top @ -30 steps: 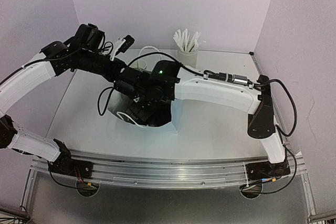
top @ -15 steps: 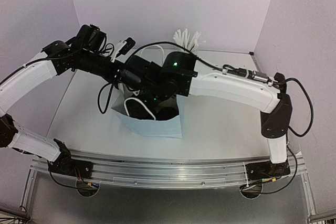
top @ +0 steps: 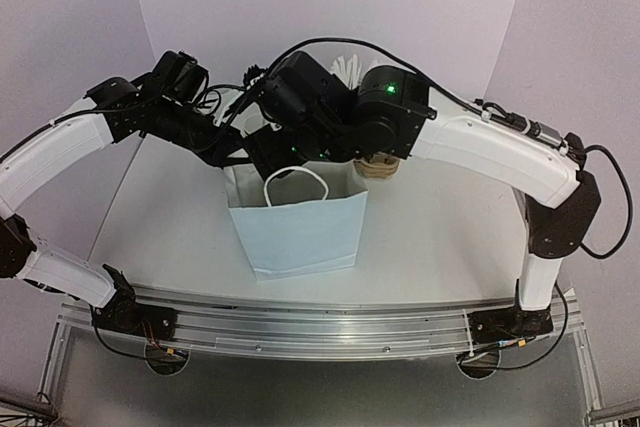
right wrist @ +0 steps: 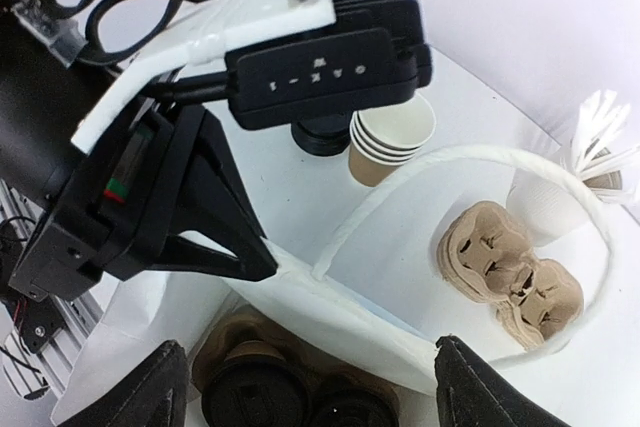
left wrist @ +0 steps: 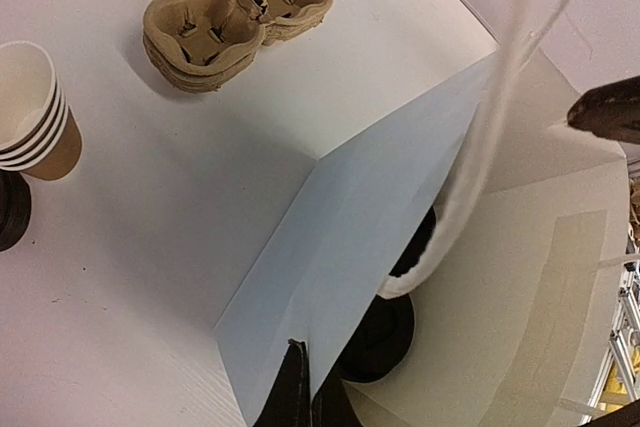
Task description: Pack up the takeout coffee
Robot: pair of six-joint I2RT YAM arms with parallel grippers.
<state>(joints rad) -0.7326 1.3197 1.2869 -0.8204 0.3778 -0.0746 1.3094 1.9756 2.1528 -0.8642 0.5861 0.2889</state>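
At the table's middle, the bag is pinched by the left gripper; its lidded cups could be tipped if the handle is snagged by the spread right gripper.

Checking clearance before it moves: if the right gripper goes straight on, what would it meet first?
Probably the black-lidded cups inside the pale blue bag: in the wrist view they show right between the fingers of the open right gripper. The bag's rim lies just beyond that line, though depth is unclear.
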